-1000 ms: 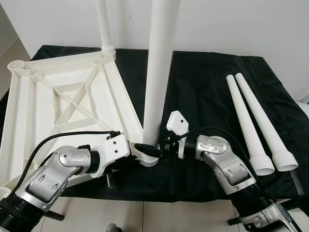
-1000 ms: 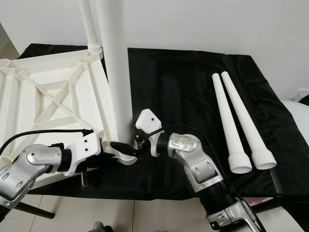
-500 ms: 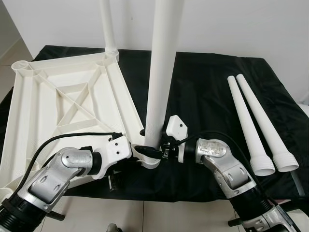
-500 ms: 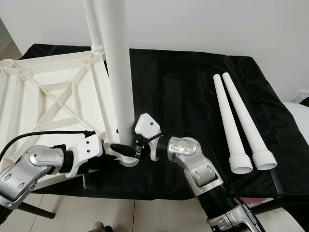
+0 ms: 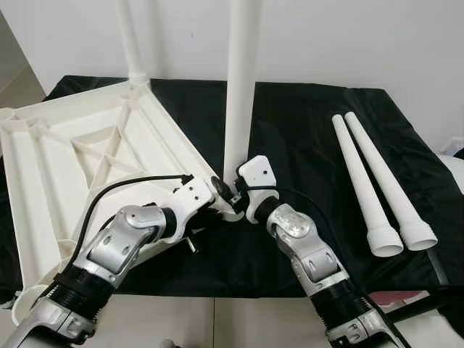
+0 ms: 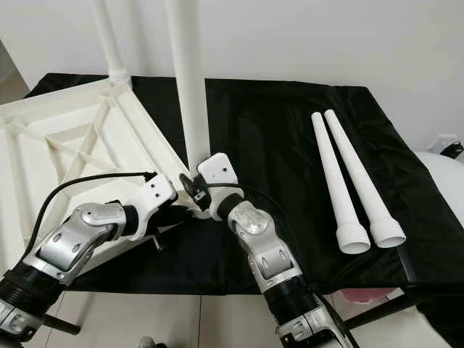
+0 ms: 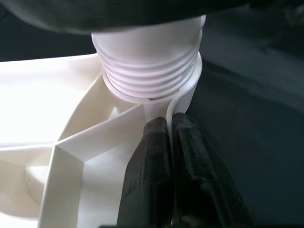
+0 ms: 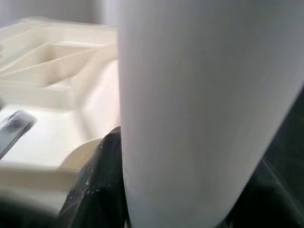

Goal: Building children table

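The white table top (image 5: 87, 152) lies upside down on the black cloth. One white leg (image 5: 129, 36) stands in its far corner. A second leg (image 5: 239, 87) stands upright in the near corner socket, its threaded end (image 7: 149, 61) seated there. My left gripper (image 7: 167, 142) is shut on the thin wall of the table top beside that socket. My right gripper (image 5: 230, 192) is shut on the low part of the second leg, whose surface (image 8: 199, 109) sits between its dark fingers (image 8: 102, 180).
Two loose white legs (image 5: 362, 181) (image 5: 391, 181) lie side by side on the cloth at the right, wide ends toward me. The black-covered table (image 5: 304, 130) has bare room between them and the upright leg. A white wall stands behind.
The near corner of the table top, with its leg and both grippers, has moved away from me, and the top has turned leftward. The camera has also shifted a little.
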### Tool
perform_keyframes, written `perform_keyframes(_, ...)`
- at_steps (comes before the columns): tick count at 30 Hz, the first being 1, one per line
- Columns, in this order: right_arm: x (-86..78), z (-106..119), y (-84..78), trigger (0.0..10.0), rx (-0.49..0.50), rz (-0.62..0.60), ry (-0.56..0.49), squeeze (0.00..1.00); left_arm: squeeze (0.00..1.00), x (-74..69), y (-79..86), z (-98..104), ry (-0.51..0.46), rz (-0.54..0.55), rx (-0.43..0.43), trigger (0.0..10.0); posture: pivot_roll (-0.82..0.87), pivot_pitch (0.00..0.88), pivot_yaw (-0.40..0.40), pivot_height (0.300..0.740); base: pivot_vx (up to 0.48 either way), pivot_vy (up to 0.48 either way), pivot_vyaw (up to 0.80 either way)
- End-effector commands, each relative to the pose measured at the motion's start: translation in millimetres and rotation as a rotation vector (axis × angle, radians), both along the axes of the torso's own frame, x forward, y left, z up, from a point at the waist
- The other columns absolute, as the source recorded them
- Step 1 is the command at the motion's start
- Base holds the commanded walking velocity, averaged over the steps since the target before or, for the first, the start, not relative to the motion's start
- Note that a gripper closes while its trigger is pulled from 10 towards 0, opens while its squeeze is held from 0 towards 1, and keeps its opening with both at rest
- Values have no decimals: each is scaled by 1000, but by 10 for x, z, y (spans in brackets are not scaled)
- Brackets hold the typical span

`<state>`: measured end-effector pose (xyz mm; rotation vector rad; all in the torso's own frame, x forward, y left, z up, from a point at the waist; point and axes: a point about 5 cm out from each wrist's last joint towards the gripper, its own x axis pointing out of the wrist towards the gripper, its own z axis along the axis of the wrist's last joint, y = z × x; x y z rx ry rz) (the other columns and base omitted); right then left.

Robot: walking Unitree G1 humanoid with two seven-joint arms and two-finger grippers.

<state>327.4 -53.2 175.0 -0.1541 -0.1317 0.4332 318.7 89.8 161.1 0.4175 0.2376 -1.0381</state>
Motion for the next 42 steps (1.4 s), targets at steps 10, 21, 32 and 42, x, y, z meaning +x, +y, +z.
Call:
perform_keyframes(10,16,-568,-276,0,-109,-276,216,0,0,33,-274,251,-76,-105,-61,0,73,176,-8,740,0,0,0)
perform_keyframes(21,-41,-213,-135,10000,12,-33,54,0,0,-45,-204,175,-62,-148,-20,0,75,177,-10,740,0,0,0)
perform_keyframes(32,-162,203,-265,10000,-114,303,-107,0,0,-416,44,77,-23,-309,67,0,74,180,-5,740,0,0,0)
perform_keyframes(42,-276,124,-254,10000,-220,538,-26,0,0,-700,239,40,20,-392,99,0,85,184,-18,740,0,0,0)
